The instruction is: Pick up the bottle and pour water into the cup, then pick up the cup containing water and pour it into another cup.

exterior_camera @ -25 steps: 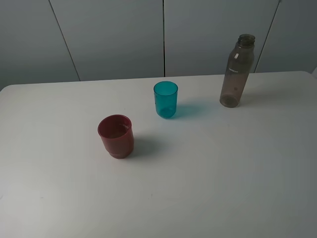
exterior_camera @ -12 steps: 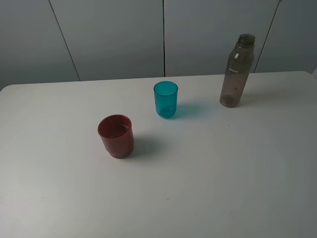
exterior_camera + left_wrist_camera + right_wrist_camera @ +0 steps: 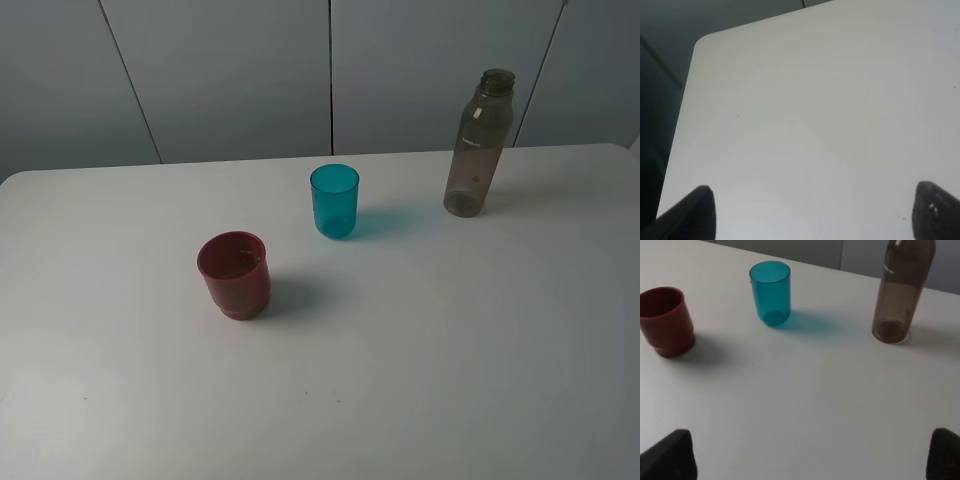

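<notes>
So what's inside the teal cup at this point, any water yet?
The teal cup looks empty: through its translucent wall only the base shows, with no visible waterline. Clear water in a thin layer would be hard to rule out. The bottle stands upright, apart from it.

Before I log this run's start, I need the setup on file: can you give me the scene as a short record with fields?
surface: white table
bottle: smoky grey-brown bottle, upright, no cap, far right of the table
teal cup: teal cup, upright, near the middle, apart from the bottle
red cup: dark red cup, upright, nearer and to the left of the teal cup
left gripper: jaws wide apart over bare table, holding nothing
right gripper: jaws wide apart, facing all three items, holding nothing
task progress: nothing picked up yet
</notes>
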